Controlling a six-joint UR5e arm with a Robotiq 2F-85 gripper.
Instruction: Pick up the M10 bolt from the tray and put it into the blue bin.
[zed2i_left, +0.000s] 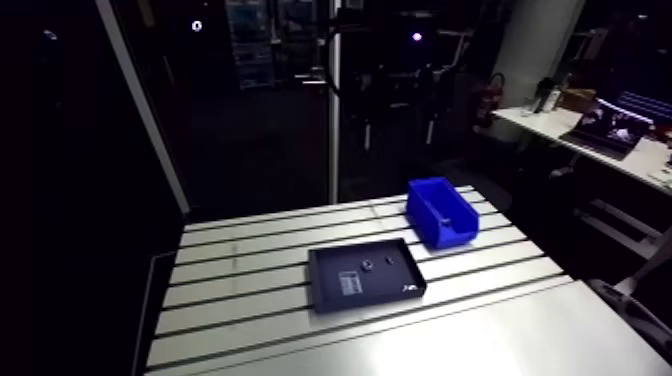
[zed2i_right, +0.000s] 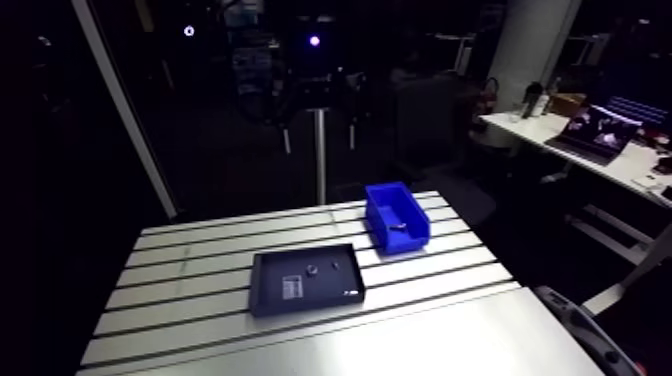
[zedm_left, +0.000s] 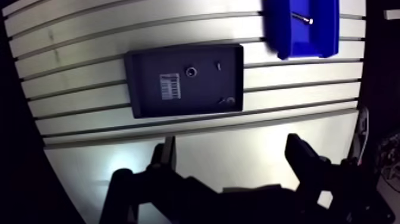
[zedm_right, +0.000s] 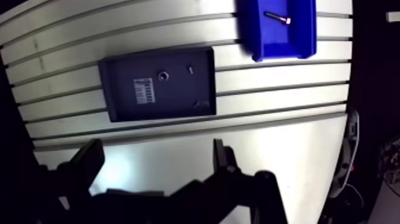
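End effector (zedm_left: 232, 146) wide open, holding nothing, over table (zedm_left: 250, 128), M10 bolt (zedm_left: 302, 18) lying in blue bin (zedm_left: 274, 33)

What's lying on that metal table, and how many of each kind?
Blue bin: 1
Black tray: 1
Bolt, in the bin: 1
Small parts, in the tray: 3
Total: 6

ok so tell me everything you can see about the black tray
The black tray is a shallow rectangle with a low raised rim, matte and plastic-looking. It lies flat on the slotted table, ahead of the open claw, which is clear of it, and apart from the blue bin. Inside are a white printed label, a small ring-shaped part, a tinier piece and an unclear item by one corner.
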